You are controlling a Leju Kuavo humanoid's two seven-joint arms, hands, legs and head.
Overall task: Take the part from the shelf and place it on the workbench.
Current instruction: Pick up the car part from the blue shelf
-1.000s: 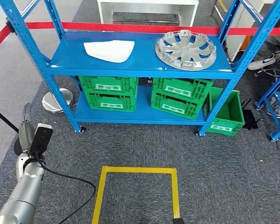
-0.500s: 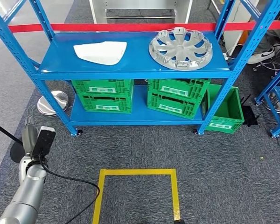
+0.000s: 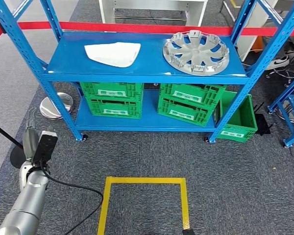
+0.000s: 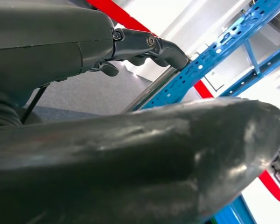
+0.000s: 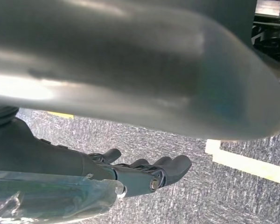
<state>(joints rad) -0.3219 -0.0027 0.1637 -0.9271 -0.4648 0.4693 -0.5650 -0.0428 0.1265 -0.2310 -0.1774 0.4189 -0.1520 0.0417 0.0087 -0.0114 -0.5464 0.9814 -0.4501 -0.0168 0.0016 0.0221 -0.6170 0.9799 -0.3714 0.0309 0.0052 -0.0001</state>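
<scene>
Below, green crates [image 3: 112,98] sit on the blue shelf [image 3: 149,66].

Blue shelf [image 3: 145,66]; silver hubcap [image 3: 195,51]; white part [image 3: 113,53]; green crates [image 3: 112,98]; yellow floor tape [image 3: 145,180].

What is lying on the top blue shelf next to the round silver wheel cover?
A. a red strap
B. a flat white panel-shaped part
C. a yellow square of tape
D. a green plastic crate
B. On the top blue shelf, a flat white panel-shaped part lies apart from the round silver wheel cover; the green plastic crates sit on the lower level.
</scene>
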